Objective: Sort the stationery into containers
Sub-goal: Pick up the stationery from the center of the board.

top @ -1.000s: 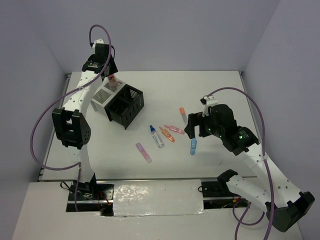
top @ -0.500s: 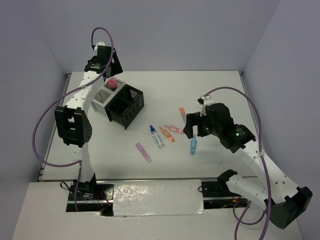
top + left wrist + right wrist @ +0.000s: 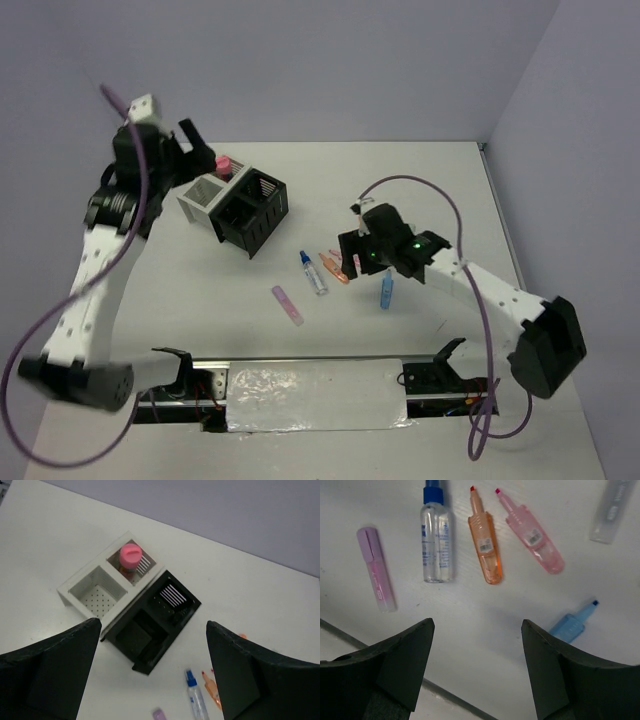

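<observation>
White table (image 3: 430,180), bins (image 3: 240,207) near left edge

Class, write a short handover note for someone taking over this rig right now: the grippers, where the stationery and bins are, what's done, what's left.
Left gripper: open, empty, high above the bins.
Right gripper: open, empty, over the loose stationery.
Done: pink-capped bottle stands in the far white bin. Near white bin and black bins show nothing inside.
Left: purple highlighter, blue-capped clear bottle, orange highlighter, pink highlighter, blue highlighter and a clear-bodied pen lie loose on the table.
</observation>
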